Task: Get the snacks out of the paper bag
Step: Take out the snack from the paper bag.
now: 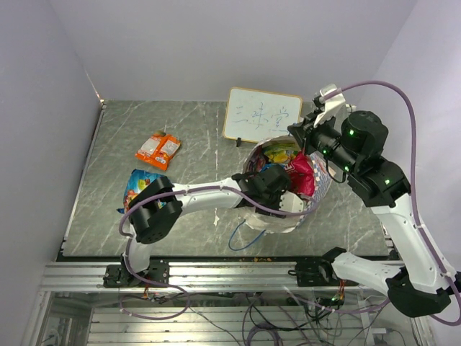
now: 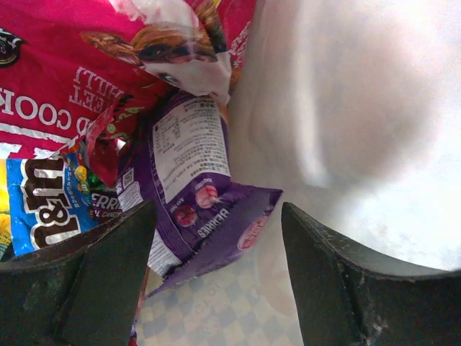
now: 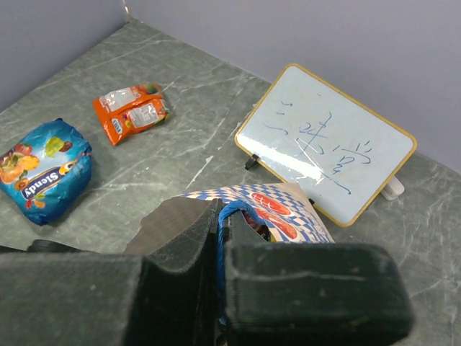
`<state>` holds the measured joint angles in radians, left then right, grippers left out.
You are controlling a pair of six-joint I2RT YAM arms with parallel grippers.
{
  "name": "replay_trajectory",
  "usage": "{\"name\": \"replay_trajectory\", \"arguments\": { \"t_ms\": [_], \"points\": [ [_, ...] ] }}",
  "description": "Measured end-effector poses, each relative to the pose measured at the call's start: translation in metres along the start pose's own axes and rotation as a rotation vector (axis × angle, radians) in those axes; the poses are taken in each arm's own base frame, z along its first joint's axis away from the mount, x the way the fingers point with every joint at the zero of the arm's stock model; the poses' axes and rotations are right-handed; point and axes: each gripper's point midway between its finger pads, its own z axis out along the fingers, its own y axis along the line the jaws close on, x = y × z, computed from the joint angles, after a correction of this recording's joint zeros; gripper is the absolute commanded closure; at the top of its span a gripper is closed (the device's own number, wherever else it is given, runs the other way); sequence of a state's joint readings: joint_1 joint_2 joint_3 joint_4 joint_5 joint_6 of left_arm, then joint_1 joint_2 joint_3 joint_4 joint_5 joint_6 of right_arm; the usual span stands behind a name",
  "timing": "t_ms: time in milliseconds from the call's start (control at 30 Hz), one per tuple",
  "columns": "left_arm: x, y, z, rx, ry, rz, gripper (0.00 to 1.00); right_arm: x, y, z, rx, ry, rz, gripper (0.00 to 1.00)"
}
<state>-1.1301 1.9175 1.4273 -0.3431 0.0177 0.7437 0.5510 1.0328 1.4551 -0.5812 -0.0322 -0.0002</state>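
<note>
Grey marbled tabletop [image 1: 194, 137], lilac walls [image 1: 216, 43] enclosing it. Right of centre the paper bag [image 1: 301, 215] is standing, the right gripper [image 1: 308, 137] pinching its rim, jaws closed. The left gripper [image 2: 216, 210] is hanging inside, jaws spread, over a purple packet [image 2: 194, 202]. An orange packet [image 1: 158, 149] and a blue packet [image 1: 137, 186] are lying at left.

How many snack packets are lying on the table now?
2: an orange packet at the table's left-middle, a blue packet nearer the arms. Others sit inside the paper bag.
</note>
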Motion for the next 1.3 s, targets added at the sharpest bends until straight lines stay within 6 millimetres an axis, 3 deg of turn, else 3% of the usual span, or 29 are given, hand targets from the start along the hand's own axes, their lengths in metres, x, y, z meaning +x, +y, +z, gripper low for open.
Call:
{"name": "replay_trajectory", "arguments": {
  "t_ms": [167, 333, 667, 867, 1033, 1167, 1300],
  "points": [
    [0.012, 0.014, 0.015, -0.022, 0.042, 0.029, 0.27, 0.000, 0.000, 0.007, -0.002, 0.010, -0.004, 1.00],
    [0.012, 0.023, 0.020, -0.036, 0.048, 0.038, 0.63, 0.001, -0.001, 0.010, 0.001, 0.017, -0.017, 1.00],
    [0.004, 0.033, 0.011, -0.063, 0.027, 0.000, 0.83, -0.002, -0.005, 0.013, 0.014, 0.005, -0.045, 1.00],
    [-0.008, 0.039, -0.020, -0.080, -0.011, -0.094, 0.93, -0.007, -0.006, 0.015, 0.019, -0.015, -0.056, 1.00],
    [-0.029, 0.049, -0.053, -0.107, -0.082, -0.185, 0.93, -0.008, -0.007, 0.017, 0.024, -0.024, -0.063, 1.00],
    [-0.052, 0.062, -0.095, -0.150, -0.162, -0.273, 0.93, -0.007, -0.008, 0.019, 0.027, -0.027, -0.065, 1.00],
    [-0.074, 0.075, -0.151, -0.201, -0.265, -0.379, 0.93, -0.008, -0.008, 0.020, 0.028, -0.034, -0.065, 1.00]
  ]
}}
